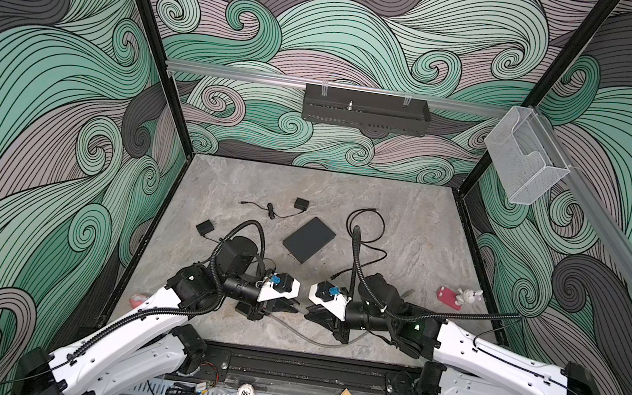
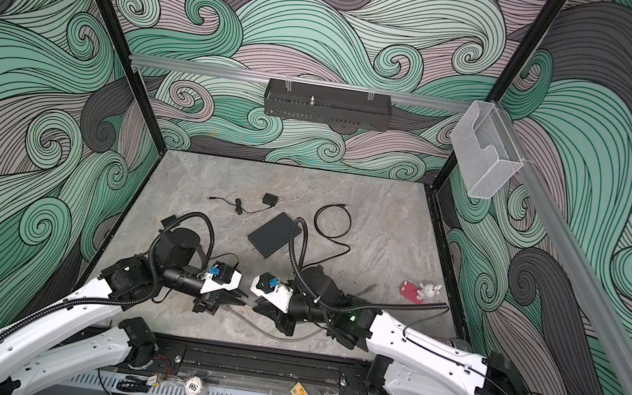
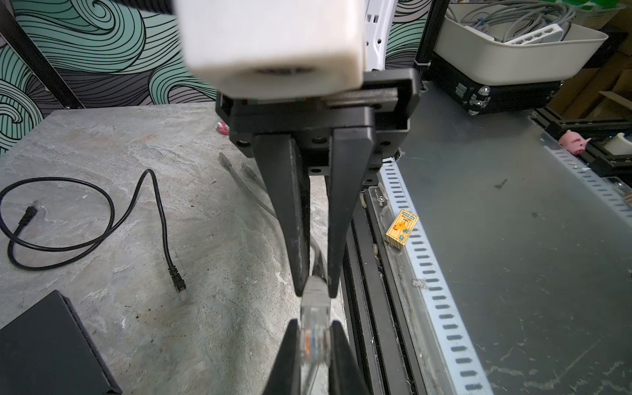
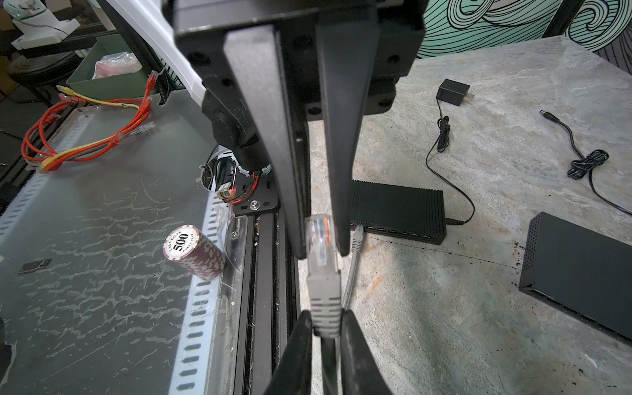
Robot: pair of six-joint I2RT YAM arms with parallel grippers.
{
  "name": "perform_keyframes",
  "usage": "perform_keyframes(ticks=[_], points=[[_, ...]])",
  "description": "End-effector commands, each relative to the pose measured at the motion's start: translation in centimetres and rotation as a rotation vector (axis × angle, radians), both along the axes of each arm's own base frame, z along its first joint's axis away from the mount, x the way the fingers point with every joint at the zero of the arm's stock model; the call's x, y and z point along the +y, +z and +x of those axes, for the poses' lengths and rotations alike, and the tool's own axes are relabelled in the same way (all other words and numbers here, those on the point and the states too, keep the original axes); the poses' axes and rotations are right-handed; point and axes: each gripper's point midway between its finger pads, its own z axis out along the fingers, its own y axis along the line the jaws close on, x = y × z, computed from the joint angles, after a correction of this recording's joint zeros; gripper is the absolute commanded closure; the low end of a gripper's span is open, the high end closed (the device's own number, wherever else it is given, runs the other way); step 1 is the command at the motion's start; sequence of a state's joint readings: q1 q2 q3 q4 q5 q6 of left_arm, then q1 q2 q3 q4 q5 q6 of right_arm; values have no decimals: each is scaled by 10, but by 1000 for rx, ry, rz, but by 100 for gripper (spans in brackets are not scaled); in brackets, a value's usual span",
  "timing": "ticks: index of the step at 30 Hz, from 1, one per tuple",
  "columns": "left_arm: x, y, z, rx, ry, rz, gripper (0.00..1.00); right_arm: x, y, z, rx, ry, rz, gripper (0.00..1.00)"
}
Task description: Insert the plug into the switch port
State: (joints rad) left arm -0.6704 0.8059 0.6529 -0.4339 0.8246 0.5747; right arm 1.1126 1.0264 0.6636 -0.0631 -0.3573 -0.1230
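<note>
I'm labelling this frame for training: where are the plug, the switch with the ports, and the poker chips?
plug [image 4: 323, 294], right wrist view, on its grey boot.
switch [image 4: 396, 205], right wrist view, on its ribbed top.
poker chips [image 4: 181, 241], right wrist view, on the top chip's face.

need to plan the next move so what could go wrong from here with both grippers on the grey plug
1. The left gripper covers the clear tip of the grey plug, the part that must enter a port; its release could twist the plug.
2. The right gripper pinches only the boot, so the plug may pivot when pushed.
3. Nothing visibly holds the switch; it may slide under the push.
</note>
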Motion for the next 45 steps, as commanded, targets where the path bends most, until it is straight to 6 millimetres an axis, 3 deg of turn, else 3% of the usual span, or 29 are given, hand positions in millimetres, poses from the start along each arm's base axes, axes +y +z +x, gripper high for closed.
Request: perform_keyframes(ticks=[1, 16, 24, 33, 45], points=[[-3, 19, -4, -19, -29, -35, 99, 7, 18, -1, -20, 20, 43, 84], [-3, 19, -2, -17, -16, -32, 98, 10, 13, -4, -26, 30, 22, 80], [-2, 19, -2, -13, -15, -30, 98, 10, 12, -5, -29, 34, 19, 84], [-2, 19, -3, -14, -13, -31, 98, 9, 5, -6, -36, 33, -4, 78], [-2, 19, -2, -11, -13, -30, 98, 8, 1, -5, -41, 22, -13, 88]])
